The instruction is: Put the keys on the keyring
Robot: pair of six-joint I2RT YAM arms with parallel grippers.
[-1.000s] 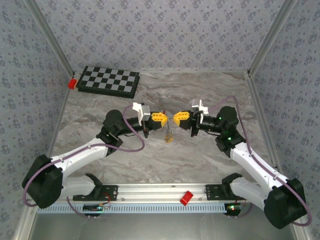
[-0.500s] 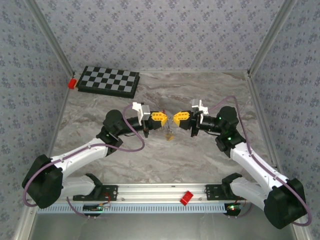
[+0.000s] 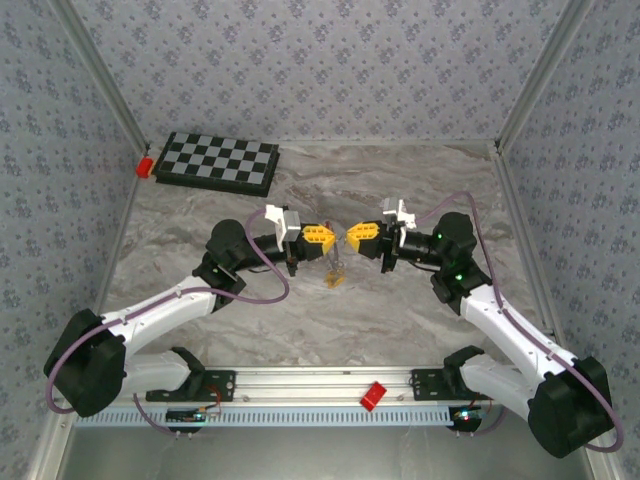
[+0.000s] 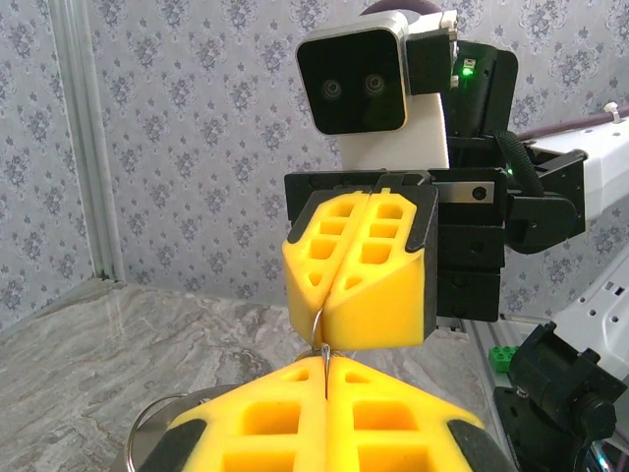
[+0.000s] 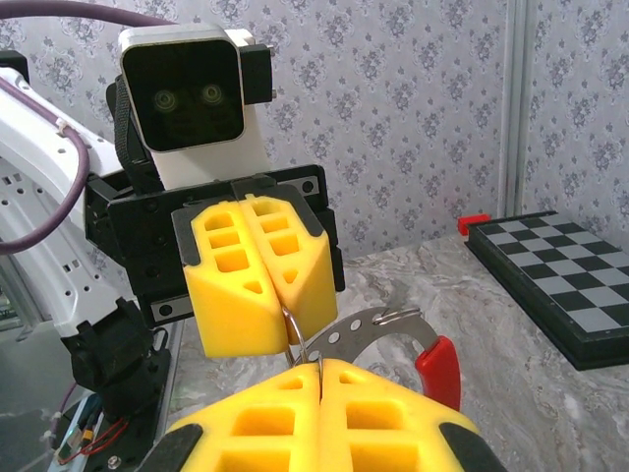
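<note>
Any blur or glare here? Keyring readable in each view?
Top external: even light, soft shadows, sharp, but the keyring is tiny. Left wrist: right gripper sharp, wire a thin sliver. Right wrist: keyring's red sleeve crisp, no glare.

The left arm [image 3: 160,300] and right arm [image 3: 510,330] are showing white link shells between bulky black joint housings. A purple cable [image 5: 79,8] is trailing along each. The left fingers [image 5: 231,285] and right fingers [image 4: 388,265] are appearing as chunky yellow blocks moulded with rectangular and triangular pockets, with black brackets capping their upper corners. Above each pair a wrist camera [image 4: 354,79] is sitting in a pale housing, its dark face carrying two round lenses. Green dots [image 3: 455,270], possibly indicator lights, are glowing on the right arm's black joints.
</note>
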